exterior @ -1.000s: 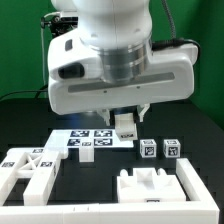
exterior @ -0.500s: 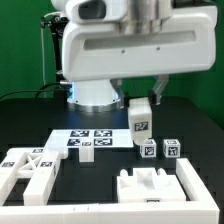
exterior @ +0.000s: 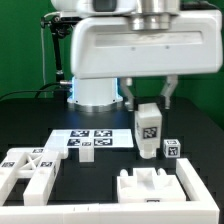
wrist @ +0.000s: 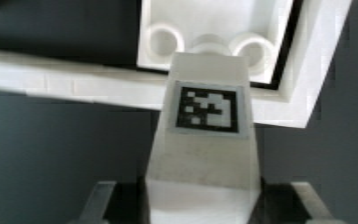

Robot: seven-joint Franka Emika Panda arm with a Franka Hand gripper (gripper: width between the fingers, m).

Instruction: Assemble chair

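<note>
Since half a second ago the arm has carried the post [exterior: 149, 130] further toward the exterior view's right and a little lower. A second ago it was down low, just above the marker board [exterior: 85, 141].

The gripper [exterior: 147, 100] has its jaws partly closed on the top end of the post, one finger on each side. In the wrist view I see the fingers [wrist: 105, 203] pressed against the post's [wrist: 204, 140] flanks, with its black-and-white tag facing the camera.

In the exterior view the post hangs roughly upright, tag toward me, past the marker board's right edge. Its lower end covers the spot just beside the small cube-ended piece [exterior: 172, 150] that sits on the black table [exterior: 205, 130]. That lower end touches nothing.

The slotted block [exterior: 28, 170] lies at the front on the exterior view's left. The notched block [exterior: 152, 186] lies at the front toward the right, nearer the camera than the post. Both are apart from the gripper.

Beyond the post's far end, the wrist view shows a white framed piece [wrist: 211, 35] with two rounded notches. That is the notched block.
</note>
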